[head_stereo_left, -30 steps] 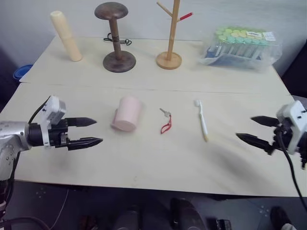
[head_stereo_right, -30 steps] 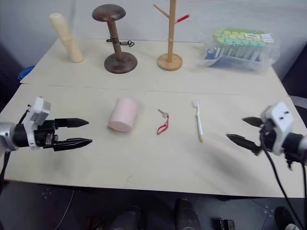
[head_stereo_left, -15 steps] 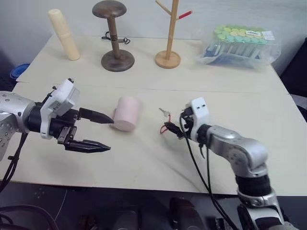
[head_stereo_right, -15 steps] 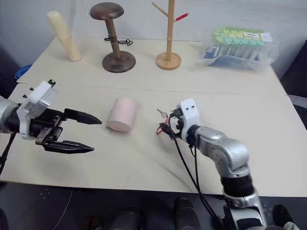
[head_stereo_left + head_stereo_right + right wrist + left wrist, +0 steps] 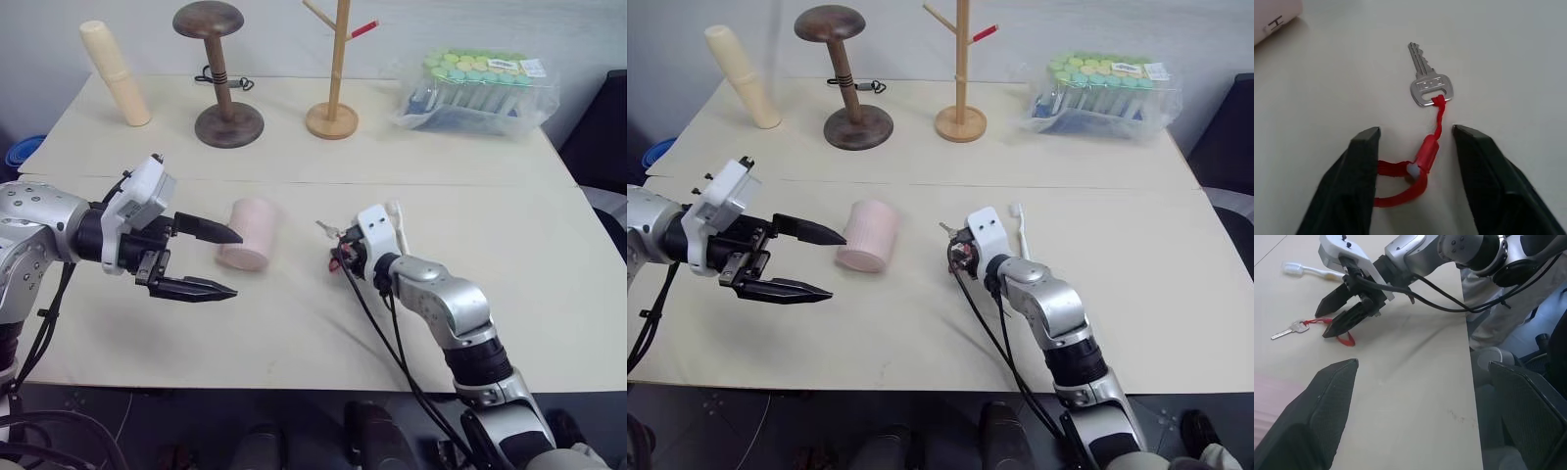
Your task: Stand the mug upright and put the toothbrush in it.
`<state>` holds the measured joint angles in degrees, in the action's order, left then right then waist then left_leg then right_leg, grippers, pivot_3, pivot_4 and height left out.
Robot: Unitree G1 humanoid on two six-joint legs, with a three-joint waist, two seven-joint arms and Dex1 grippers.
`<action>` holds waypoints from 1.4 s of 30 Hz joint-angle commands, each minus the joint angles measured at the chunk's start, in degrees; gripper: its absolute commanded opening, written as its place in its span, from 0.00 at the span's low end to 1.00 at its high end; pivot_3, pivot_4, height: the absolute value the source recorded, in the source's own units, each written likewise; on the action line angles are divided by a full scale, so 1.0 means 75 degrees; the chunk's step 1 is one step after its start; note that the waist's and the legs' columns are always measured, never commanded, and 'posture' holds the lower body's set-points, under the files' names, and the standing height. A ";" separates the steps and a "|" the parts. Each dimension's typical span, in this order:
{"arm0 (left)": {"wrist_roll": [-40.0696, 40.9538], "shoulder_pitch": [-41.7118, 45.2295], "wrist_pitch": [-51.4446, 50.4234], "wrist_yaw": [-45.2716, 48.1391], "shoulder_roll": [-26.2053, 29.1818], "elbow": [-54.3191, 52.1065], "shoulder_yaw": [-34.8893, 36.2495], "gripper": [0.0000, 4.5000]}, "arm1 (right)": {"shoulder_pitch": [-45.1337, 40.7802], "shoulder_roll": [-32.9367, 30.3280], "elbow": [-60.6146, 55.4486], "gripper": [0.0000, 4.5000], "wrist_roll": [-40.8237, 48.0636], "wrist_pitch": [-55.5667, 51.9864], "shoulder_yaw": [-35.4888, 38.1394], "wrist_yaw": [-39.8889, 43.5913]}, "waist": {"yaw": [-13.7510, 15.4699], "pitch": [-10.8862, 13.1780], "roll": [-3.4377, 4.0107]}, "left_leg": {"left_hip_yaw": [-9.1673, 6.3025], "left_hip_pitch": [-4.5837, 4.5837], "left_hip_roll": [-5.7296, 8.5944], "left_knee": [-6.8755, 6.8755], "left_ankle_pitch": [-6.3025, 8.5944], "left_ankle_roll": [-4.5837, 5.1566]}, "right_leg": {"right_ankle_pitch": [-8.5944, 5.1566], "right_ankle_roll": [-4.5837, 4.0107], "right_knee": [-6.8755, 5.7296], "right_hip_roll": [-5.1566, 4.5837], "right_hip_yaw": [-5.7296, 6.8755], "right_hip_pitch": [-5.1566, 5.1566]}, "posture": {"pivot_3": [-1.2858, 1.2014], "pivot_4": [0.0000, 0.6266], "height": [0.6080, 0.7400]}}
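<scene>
The mug is seen lying on its side on the table, its open end seemingly turned toward the near edge, though the angle makes that hard to confirm. The left gripper is held just beside the mug on the robot's left, its two black fingers spread wide apart, one tip near the mug's wall and the other lower and clear of it; nothing is held. The toothbrush lies flat farther to the robot's right, partly hidden behind the right arm, and is untouched. The right gripper is set down over the key on its red loop, with its fingers partly apart and straddling the cord rather than clamped on it. If these fingers are brought together here, the red loop would be pinched and the key lifted or dragged, while the toothbrush is left where it is. A risk lies with the mug, which could be rolled away across the smooth table if only one finger is pushed against its curved side before the grip is centred
</scene>
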<state>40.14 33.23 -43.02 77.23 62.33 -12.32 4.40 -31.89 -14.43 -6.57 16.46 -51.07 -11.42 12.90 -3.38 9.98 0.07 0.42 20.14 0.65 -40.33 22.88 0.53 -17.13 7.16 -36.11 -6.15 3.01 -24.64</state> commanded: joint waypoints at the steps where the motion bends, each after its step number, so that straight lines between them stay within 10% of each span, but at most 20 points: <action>1: -0.0010 0.0084 0.0079 -0.0025 0.0024 -0.0011 0.0164 1.00 | 0.0234 0.0017 -0.0045 0.33 -0.0083 -0.0053 -0.0122 0.0142 | 0.0002 0.0000 0.0000 | 0.0001 -0.0001 0.0000 -0.0001 0.0000 0.0000 | 0.0000 0.0000 0.0000 -0.0002 -0.0001 0.0001 | 0.52 0.24 1.00; 7: 0.0005 0.0224 0.0046 -0.0170 -0.0217 0.0006 0.0083 1.00 | 0.0282 -0.0041 -0.0431 0.01 -0.0135 -0.0149 0.0304 0.0164 | 0.0012 0.0000 0.0000 | -0.0001 -0.0001 -0.0002 -0.0004 0.0000 0.0000 | 0.0000 0.0000 -0.0005 -0.0008 -0.0001 0.0002 | 0.52 0.24 1.00; 18: -0.0062 0.0582 0.0026 -0.0240 -0.0600 0.0223 -0.0032 1.00 | 0.0000 0.0146 -0.0437 0.01 -0.0179 -0.0248 0.0644 0.0258 | 0.0003 0.0000 0.0000 | -0.0015 0.0004 0.0024 -0.0013 -0.0005 0.0010 | 0.0002 0.0003 -0.0015 -0.0023 0.0005 0.0000 | 0.52 0.24 1.00; 27: -0.0148 0.0691 0.0176 -0.0476 -0.1140 0.0278 -0.0184 1.00 | -0.0716 -0.1344 -0.2052 0.01 0.0325 -0.1698 0.3578 -0.0084 | 0.0193 0.0003 0.0005 | -0.0048 0.0013 0.0023 -0.0026 -0.0007 0.0017 | 0.0002 0.0003 -0.0041 -0.0055 0.0016 -0.0001 | 0.52 0.24 1.00; 33: -0.0288 0.1385 0.0366 -0.0786 -0.2140 0.0633 -0.0531 1.00 | 0.0774 -0.3017 -0.2039 0.01 0.0220 -0.1951 0.5143 0.0292 | 0.0414 0.0001 0.0001 | -0.0070 0.0030 0.0079 -0.0039 0.0003 0.0045 | 0.0003 0.0006 -0.0030 -0.0058 0.0021 0.0016 | 0.52 0.24 1.00; 42: -0.0324 0.1998 0.0460 -0.0796 -0.2996 0.0680 -0.0917 1.00 | 0.2618 -0.2564 -0.0641 0.14 -0.0191 0.0094 0.5429 0.0160 | 0.0266 0.0000 0.0001 | 0.0021 0.0012 0.0068 -0.0042 -0.0008 0.0061 | 0.0018 0.0034 -0.0007 -0.0060 -0.0015 0.0017 | 0.52 0.24 1.00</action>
<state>37.73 46.86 -40.51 70.86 39.65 -6.18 -3.02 -11.86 -33.61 -10.49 15.15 -53.64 27.54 14.50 -1.38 9.98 0.08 0.58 20.21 1.14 -40.65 22.81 0.97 -16.99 7.43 -36.17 -6.59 2.90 -24.51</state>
